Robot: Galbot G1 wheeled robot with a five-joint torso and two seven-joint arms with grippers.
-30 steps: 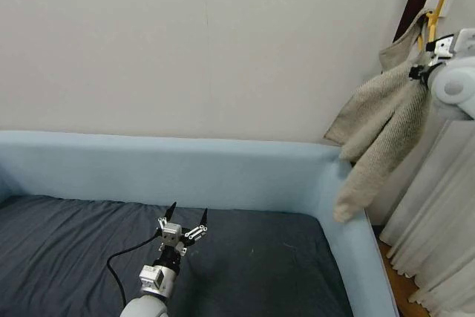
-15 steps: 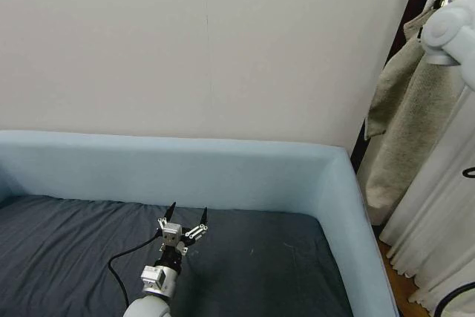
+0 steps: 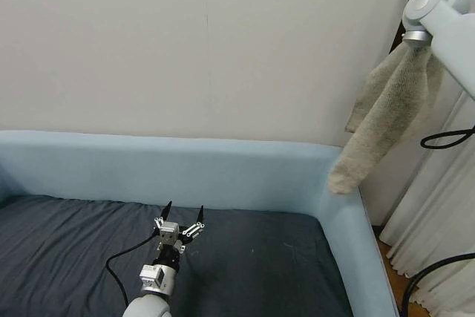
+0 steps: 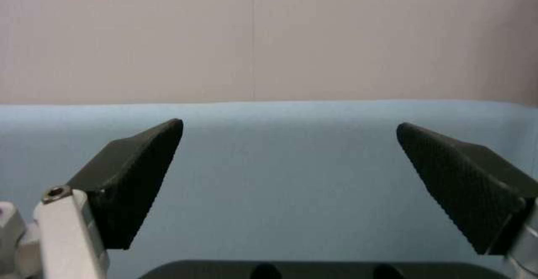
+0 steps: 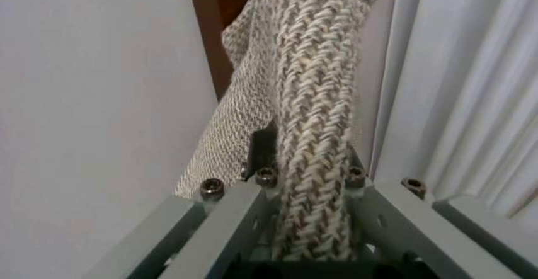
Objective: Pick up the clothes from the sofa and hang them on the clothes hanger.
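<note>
The left gripper (image 3: 183,209) hovers low over the dark grey fabric seat (image 3: 67,243) of the light blue upholstered sofa (image 3: 223,172), with its two black pointed fingers (image 4: 138,175) spread wide apart and nothing between them. In the left wrist view the fingers face the sofa backrest, whose straight top edge runs level across the frame beneath the plain off-white wall (image 3: 208,42). The seat surface extends from the gripper to the backrest on one side and to the right armrest (image 3: 364,257) on the other. A black cable (image 3: 117,266) loops beside the left arm. The right arm (image 3: 438,9) is raised high at the upper right, beyond the sofa's right end. The right gripper (image 5: 307,156) is clamped on the beige chunky-knit garment (image 3: 390,102), which runs up between its fingers in the right wrist view. The garment hangs free of the seat, draped downward from the arm in front of the wall; its lower end sits at the back right corner of the sofa, and contact with the armrest edge cannot be determined. A dark brown wooden upright (image 5: 220,33) and pleated white curtains (image 3: 438,235) stand just beside the garment, bounding the space on the right.
</note>
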